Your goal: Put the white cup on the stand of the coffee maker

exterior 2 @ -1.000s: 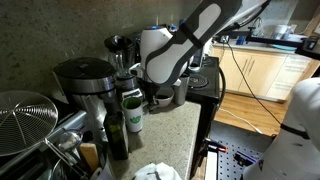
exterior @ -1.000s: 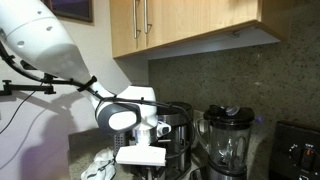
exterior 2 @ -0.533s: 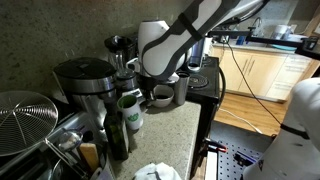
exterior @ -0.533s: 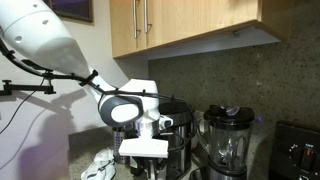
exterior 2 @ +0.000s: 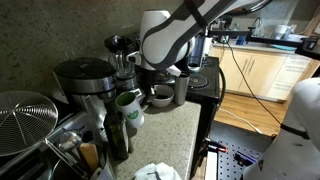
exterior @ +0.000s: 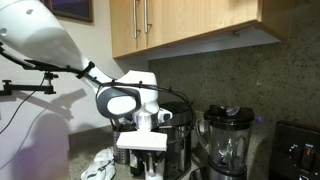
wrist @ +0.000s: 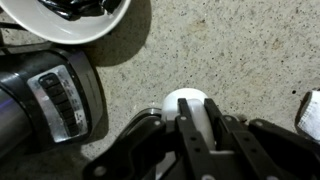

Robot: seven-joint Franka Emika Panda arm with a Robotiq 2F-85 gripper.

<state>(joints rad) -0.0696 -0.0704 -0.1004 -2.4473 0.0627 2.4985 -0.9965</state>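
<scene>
Speckled tabletop [wrist: 235, 50] fills the wrist view, with a bowl [wrist: 70, 18] at eleven o'clock. At six o'clock the fingers [wrist: 217, 140] clamp the white cup [wrist: 188, 103], seen end-on. In an exterior view it [exterior 2: 127, 104] stands roughly upright, long axis near vertical, just beside a bottle [exterior 2: 117, 135].

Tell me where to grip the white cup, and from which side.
Probably grip the white cup across its round wall near the rim, coming from above: the wrist view looks down on it, and the dark appliance stands close on one side.
</scene>
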